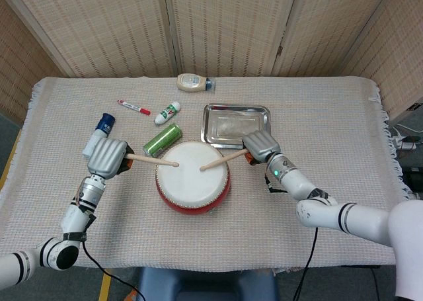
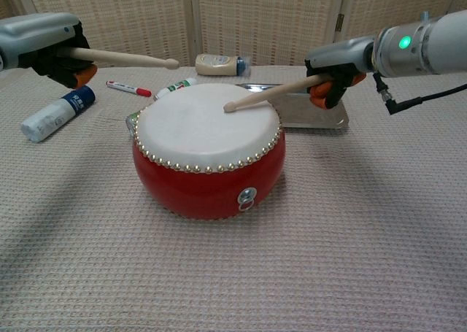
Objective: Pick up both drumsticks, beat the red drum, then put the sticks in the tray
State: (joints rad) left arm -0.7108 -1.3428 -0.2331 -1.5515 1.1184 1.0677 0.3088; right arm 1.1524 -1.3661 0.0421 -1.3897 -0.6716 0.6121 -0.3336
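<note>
The red drum (image 1: 193, 196) (image 2: 208, 182) with its white skin stands at the table's front centre. My left hand (image 1: 106, 158) (image 2: 45, 45) grips a wooden drumstick (image 1: 151, 161) (image 2: 120, 57), held raised above the drum's left edge. My right hand (image 1: 262, 146) (image 2: 339, 63) grips the other drumstick (image 1: 221, 160) (image 2: 273, 93), whose tip rests on the drum skin right of centre. Behind the drum, in front of my right hand, lies the steel tray (image 1: 236, 124) (image 2: 321, 119) with nothing in it.
Left of the tray lie a green can (image 1: 162, 140), a small white bottle (image 1: 168, 112) (image 2: 175, 88), a red marker (image 1: 134, 107) (image 2: 130, 89) and a blue-capped white tube (image 1: 98, 135) (image 2: 55, 117). A mayonnaise bottle (image 1: 194, 83) (image 2: 221, 64) lies at the back.
</note>
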